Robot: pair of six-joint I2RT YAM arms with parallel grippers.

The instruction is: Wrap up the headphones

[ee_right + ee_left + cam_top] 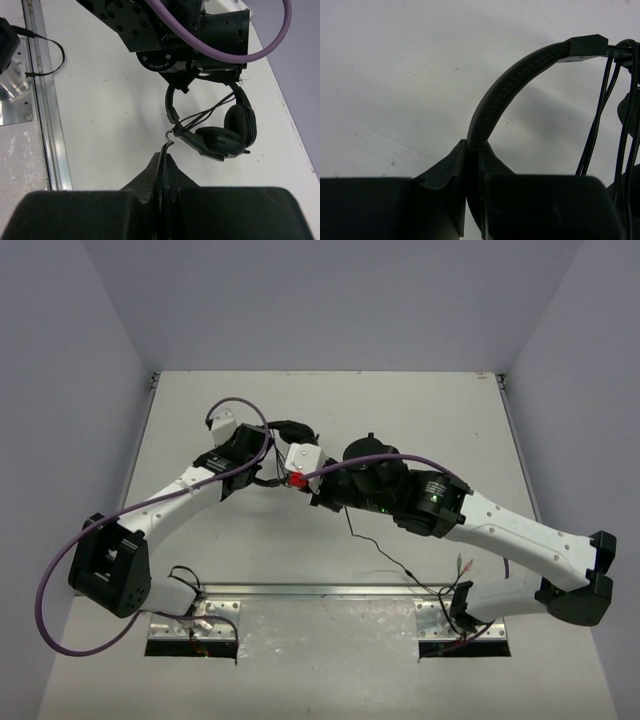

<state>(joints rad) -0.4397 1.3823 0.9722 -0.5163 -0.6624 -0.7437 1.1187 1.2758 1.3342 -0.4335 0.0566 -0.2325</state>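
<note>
The black headphones (220, 137) hang above the white table, earcups together, with strands of their thin cable (595, 130) strung across the headband. My left gripper (472, 146) is shut on the padded headband (505, 85); in the right wrist view the left gripper (181, 84) sits just beyond the headphones. My right gripper (164, 156) is shut on the cable, which hooks up to the headband end. From above, the headphones (292, 429) show behind both wrists. The loose cable (385, 555) trails toward the right base.
Metal mounting rail (320, 590) runs along the near edge between the arm bases. Thick purple robot cables (380, 462) arc over both arms. Grey walls (60, 390) close in the table on the left, back and right.
</note>
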